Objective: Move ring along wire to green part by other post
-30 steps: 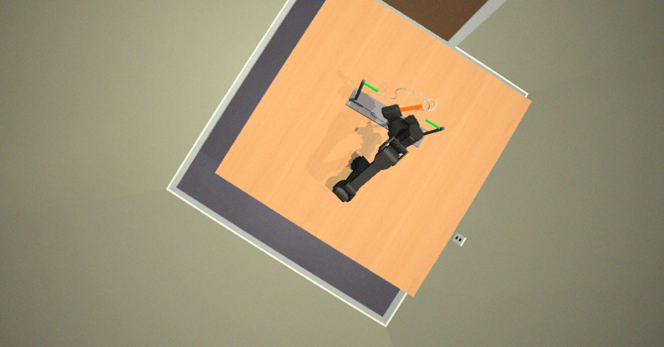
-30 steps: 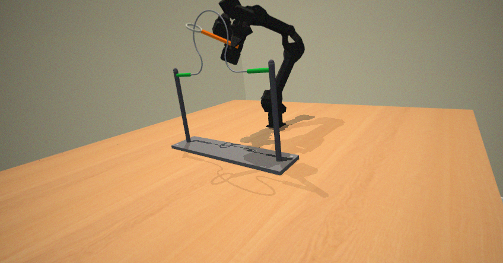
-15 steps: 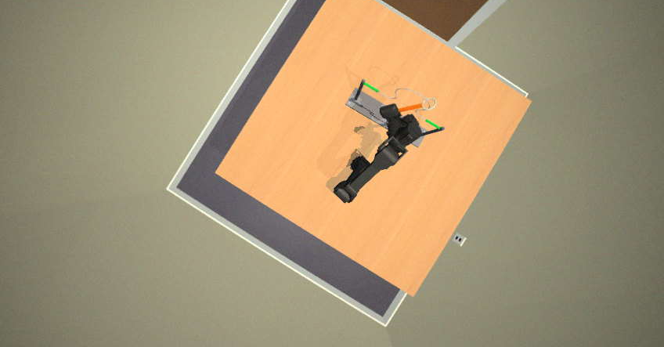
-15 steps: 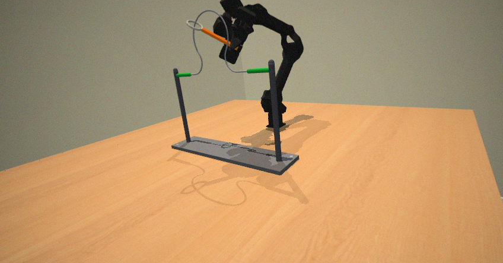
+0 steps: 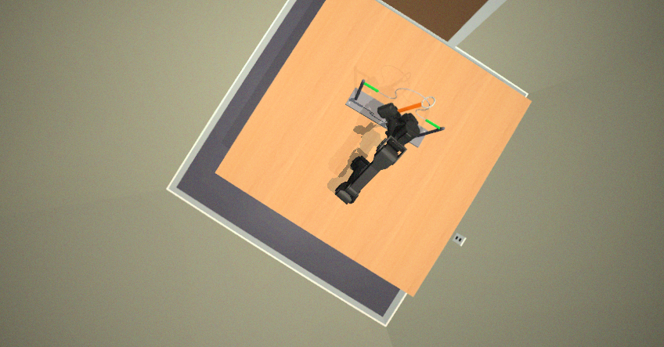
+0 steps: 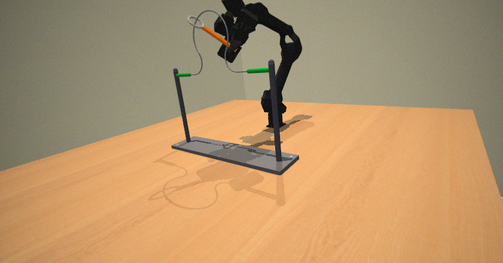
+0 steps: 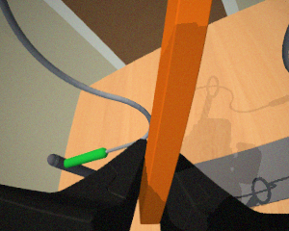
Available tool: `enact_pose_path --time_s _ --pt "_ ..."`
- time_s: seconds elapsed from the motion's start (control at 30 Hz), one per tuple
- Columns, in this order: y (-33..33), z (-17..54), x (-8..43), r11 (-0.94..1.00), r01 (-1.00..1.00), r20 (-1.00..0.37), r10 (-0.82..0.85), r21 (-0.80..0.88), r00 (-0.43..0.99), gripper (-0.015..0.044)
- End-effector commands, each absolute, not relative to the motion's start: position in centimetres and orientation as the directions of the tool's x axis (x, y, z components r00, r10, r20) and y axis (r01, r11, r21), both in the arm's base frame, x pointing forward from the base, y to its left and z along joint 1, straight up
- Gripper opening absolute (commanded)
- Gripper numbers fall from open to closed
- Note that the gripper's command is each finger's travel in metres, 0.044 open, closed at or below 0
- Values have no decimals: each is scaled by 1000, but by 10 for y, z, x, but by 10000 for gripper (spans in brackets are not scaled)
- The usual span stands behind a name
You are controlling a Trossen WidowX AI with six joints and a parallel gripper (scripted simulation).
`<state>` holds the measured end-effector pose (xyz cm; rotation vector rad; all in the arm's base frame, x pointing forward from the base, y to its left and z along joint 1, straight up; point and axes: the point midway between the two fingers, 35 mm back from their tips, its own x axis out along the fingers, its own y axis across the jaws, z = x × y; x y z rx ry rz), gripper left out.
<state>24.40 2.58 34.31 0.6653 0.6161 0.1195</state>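
My gripper (image 6: 232,47) (image 7: 151,148) is shut on the far end of the orange handle (image 5: 409,107) (image 6: 215,35) (image 7: 180,87). The handle slopes up from the fingers to the pale ring (image 5: 434,101) (image 6: 188,19). In the exterior view the ring is around the upper left side of the arch of the thin grey wire (image 5: 409,90) (image 6: 209,10) (image 7: 63,79); whether they touch cannot be told. The ring is out of the wrist view. One green part (image 5: 433,124) (image 6: 183,74) and the other green part (image 5: 370,87) (image 6: 258,70) have no ring on them.
Two dark posts (image 6: 181,105) (image 6: 274,112) stand on a grey base plate (image 6: 183,143) on the wooden table (image 5: 288,157) (image 6: 353,189). In the exterior view the right side of the wire arch crosses in front of the handle near my fingers. The wrist view shows one green part (image 7: 86,158) beyond my left finger.
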Motion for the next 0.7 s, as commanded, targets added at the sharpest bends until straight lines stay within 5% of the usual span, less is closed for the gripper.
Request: enact_pose_path --time_s 0.0,0.67 --pt "25 345 244 821 78 -503 268 566 822 -150" --pt "17 340 244 935 77 -544 133 346 829 -150"
